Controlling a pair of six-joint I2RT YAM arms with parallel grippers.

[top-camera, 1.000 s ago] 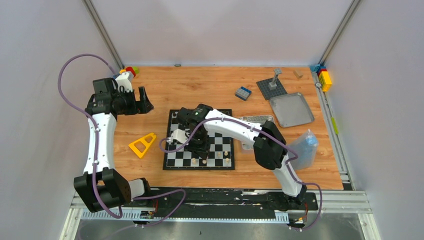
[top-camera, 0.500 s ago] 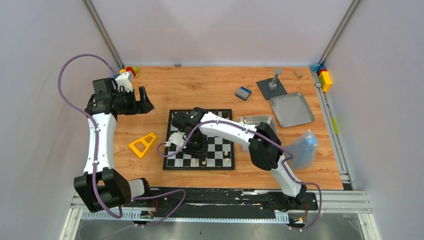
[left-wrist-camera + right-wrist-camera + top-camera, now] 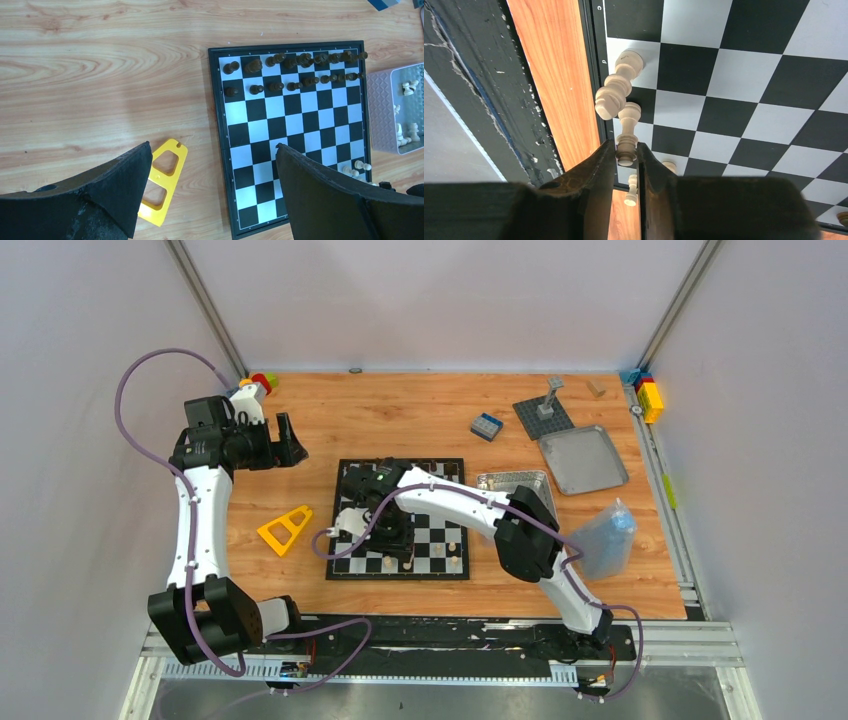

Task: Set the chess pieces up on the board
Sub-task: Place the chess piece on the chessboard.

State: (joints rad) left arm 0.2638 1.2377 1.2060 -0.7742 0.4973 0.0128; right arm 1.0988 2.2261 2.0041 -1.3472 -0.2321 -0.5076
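Observation:
The board (image 3: 440,540) lies mid-table, its black and white checks filling the right wrist view (image 3: 734,75). My right gripper (image 3: 626,150) is opening around the head of a slim cream chess piece (image 3: 628,122) that stands upright on a square by the board's near edge. A taller cream piece (image 3: 616,92) stands one square away, touching neither finger. Over the near-left squares sits my right gripper (image 3: 395,540). Dark pieces (image 3: 300,70) fill two rows on the far side. My left gripper (image 3: 212,146) hangs open and empty, high above the table left of the board (image 3: 295,120).
A silver tin (image 3: 405,115) holding cream pieces sits against the board's right side. A yellow triangular frame (image 3: 285,528) lies left of the board. Back right are a grey tray (image 3: 583,460), a studded plate (image 3: 543,418) and a blue brick (image 3: 486,426). A plastic bag (image 3: 607,538) lies right.
My right wrist has tilted a little over the board's near rows, keeping the cream piece between its fingers. The left arm has not moved.

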